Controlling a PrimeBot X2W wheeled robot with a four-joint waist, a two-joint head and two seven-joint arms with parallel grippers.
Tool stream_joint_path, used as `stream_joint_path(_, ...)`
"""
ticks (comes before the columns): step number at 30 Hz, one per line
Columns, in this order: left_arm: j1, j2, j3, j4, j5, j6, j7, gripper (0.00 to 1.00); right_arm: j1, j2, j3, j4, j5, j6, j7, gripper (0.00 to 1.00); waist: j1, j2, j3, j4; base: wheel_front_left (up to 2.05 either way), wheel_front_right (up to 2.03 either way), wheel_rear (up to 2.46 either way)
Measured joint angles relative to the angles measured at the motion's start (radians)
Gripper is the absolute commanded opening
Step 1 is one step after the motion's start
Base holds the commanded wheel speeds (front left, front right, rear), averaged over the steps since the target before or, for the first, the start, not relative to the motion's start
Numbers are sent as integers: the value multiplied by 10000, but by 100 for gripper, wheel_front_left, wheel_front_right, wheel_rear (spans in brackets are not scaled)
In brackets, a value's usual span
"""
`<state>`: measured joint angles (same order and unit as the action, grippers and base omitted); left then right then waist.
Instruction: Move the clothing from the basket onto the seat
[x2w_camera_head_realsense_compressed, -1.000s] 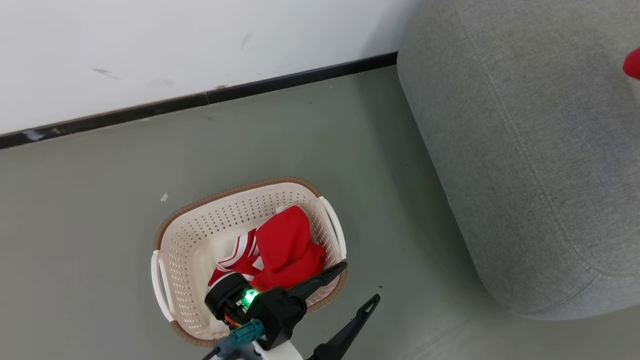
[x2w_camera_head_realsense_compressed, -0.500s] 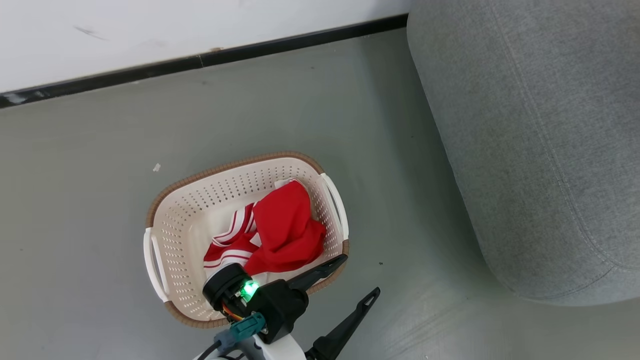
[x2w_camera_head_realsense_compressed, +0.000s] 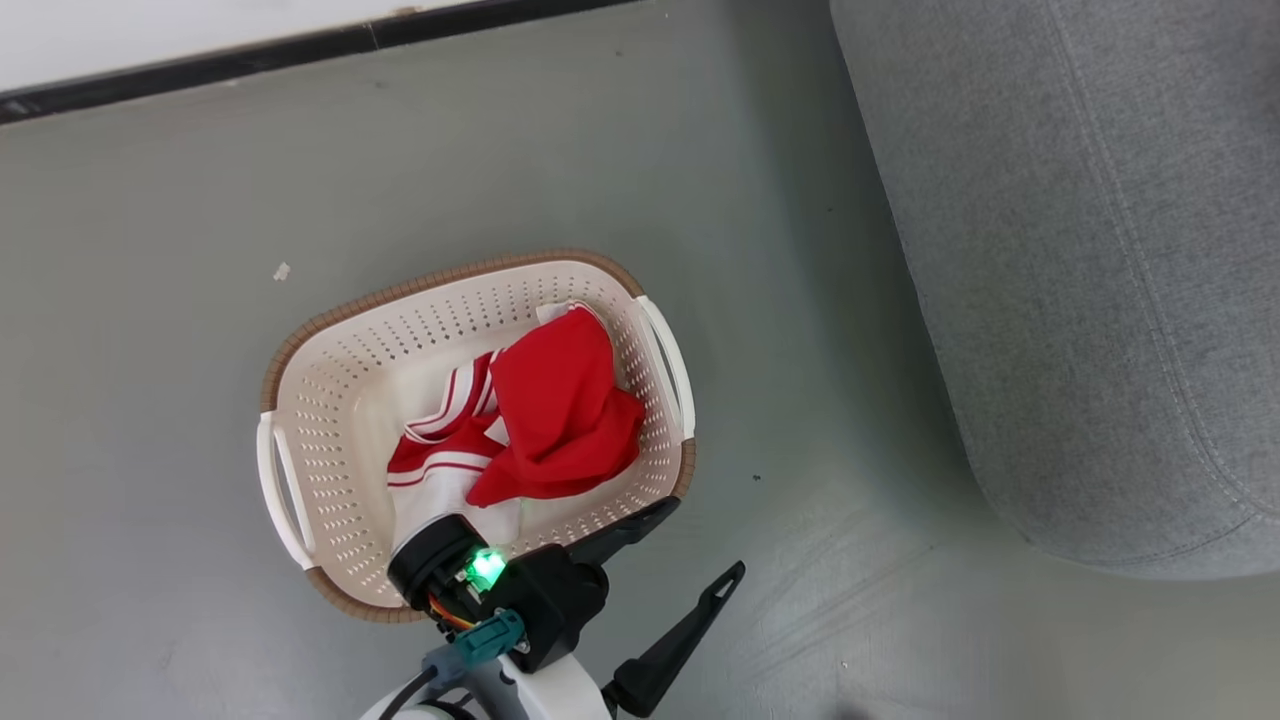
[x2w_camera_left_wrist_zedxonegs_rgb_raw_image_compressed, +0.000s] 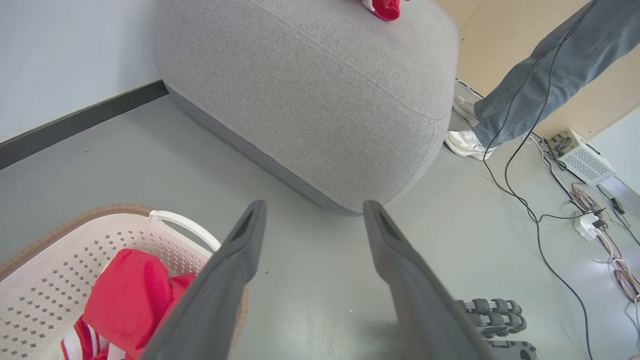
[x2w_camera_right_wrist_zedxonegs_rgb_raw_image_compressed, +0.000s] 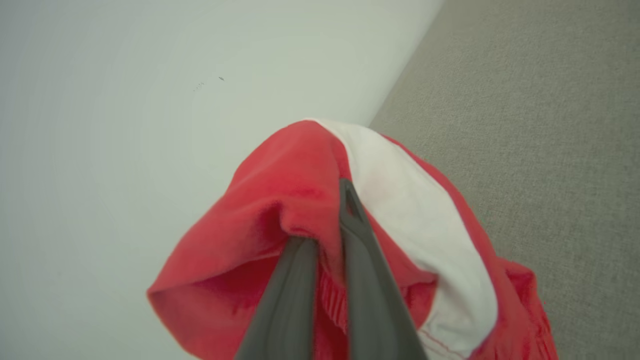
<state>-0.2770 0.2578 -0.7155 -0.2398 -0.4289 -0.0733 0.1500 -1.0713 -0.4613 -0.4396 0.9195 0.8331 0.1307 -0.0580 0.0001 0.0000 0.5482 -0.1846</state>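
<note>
Cream-white perforated plastic basket (x2w_camera_head_realsense_compressed: 330, 420) with brown rim: stood on the grey floor (x2w_camera_head_realsense_compressed: 150, 300). Contents: bright red fabric clothing (x2w_camera_head_realsense_compressed: 560, 410) with a white-striped piece lay heaped in the basket's right half. At the basket's near right rim, the left gripper (x2w_camera_head_realsense_compressed: 704, 538) hung with its two dark fingers spread wide, empty. Right of the basket, apart from it: large grey upholstered seat (x2w_camera_head_realsense_compressed: 1080, 250). Farthest from the basket, the right gripper (x2w_camera_right_wrist_zedxonegs_rgb_raw_image_compressed: 327, 225) was pinched tight on a red garment (x2w_camera_right_wrist_zedxonegs_rgb_raw_image_compressed: 280, 200) with a white band, against the seat's fabric.
</note>
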Motion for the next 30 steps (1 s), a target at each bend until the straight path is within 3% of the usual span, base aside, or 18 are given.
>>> stream_joint_path(23, -366, 570, 573, -796, 543, 374, 518, 100, -43, 612, 67, 387, 188, 0, -683, 1, 0, 0, 1741, -268, 0, 0, 0)
stream_joint_path(26, -462, 583, 652, -913, 548, 445, 518, 100, -45, 769, 161, 405, 176, 0, -790, 20, 0, 0, 1933, -305, 0, 0, 0)
stream_joint_path(28, -509, 589, 709, -999, 614, 445, 514, 100, -58, 853, 290, 395, 174, 0, -821, 38, 0, -1, 2046, -333, 0, 0, 0)
stream_joint_path(30, -636, 619, 756, -1039, 635, 445, 512, 100, -196, 861, 337, 393, 153, -2, -853, 47, 0, 0, 2148, -363, 0, 0, 0)
